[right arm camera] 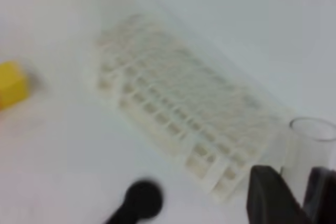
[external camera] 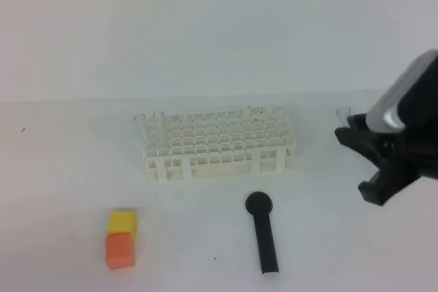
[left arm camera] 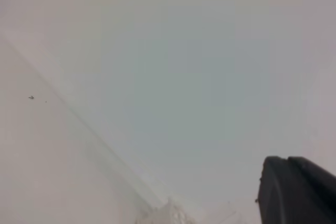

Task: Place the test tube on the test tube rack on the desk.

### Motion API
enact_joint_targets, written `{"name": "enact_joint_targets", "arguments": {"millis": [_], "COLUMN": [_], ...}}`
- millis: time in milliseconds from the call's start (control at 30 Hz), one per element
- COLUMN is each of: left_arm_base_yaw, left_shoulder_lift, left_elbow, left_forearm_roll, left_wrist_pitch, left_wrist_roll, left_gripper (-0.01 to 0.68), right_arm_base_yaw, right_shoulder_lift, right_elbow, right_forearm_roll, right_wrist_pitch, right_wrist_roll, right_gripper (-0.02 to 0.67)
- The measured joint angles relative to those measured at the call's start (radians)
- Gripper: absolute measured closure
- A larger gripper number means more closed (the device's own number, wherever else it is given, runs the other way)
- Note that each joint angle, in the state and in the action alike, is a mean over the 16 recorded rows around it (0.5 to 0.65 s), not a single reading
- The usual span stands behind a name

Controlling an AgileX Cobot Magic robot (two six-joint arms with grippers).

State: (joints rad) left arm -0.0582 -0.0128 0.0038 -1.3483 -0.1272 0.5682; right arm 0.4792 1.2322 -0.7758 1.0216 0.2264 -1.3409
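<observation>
The white desk point(external camera: 61, 189) runs wide and bare to the left and in front, ending at a faint line against the pale back wall. The test tube rack point(external camera: 219, 145) stands near the middle, its long side facing forward, with a couple of clear tubes poking up at its back left corner, hard to count against the white. In front of it lies a black round-headed stick point(external camera: 262, 234), head toward the rack and apart from it. Off to the front left, a yellow block point(external camera: 122, 222) and an orange block point(external camera: 120, 250) sit touching, well apart from the rack. The right gripper point(external camera: 359, 162) hangs off the rack's right end, with open desk between them; its arm is cut off by the right edge. It holds the test tube point(right arm camera: 310, 150) upright between its dark fingers point(right arm camera: 268, 195), jaws partly closed around the glass. From above only the tube's rim shows, just over the gripper; from the wrist view its rimmed open top is clear, but the lower part is hidden by the fingers. That wrist view is blurred, so the rack's holes smear together. The left gripper point(left arm camera: 296, 190) shows only as a dark corner of its own view, pressed closed and holding nothing.
</observation>
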Motion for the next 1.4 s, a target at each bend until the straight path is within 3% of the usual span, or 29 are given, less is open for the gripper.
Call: {"name": "enact_joint_targets", "arguments": {"millis": [367, 733, 1100, 1400], "left_arm_base_yaw": [0.000, 0.074, 0.193, 0.199], "left_shoulder_lift": [0.002, 0.002, 0.003, 0.002], "left_elbow": [-0.002, -0.002, 0.000, -0.002], "left_forearm_roll": [0.063, 0.481, 0.957, 1.101], "left_wrist_pitch": [0.000, 0.019, 0.219, 0.423], "left_wrist_roll": [0.000, -0.078, -0.392, -0.484], "left_gripper": [0.674, 0.674, 0.674, 0.674], "right_arm_base_yaw": [0.259, 0.344, 0.346, 0.347], "right_shoulder_lift": [0.218, 0.602, 0.848, 0.902], "right_elbow": [-0.055, -0.325, -0.535, -0.559], "right_forearm_roll": [-0.389, -0.654, -0.770, -0.785], "right_wrist_pitch": [-0.610, -0.898, -0.947, -0.970], "right_wrist_roll": [0.632, 1.015, 1.165, 1.163], "right_gripper": [0.524, 0.524, 0.524, 0.524]}}
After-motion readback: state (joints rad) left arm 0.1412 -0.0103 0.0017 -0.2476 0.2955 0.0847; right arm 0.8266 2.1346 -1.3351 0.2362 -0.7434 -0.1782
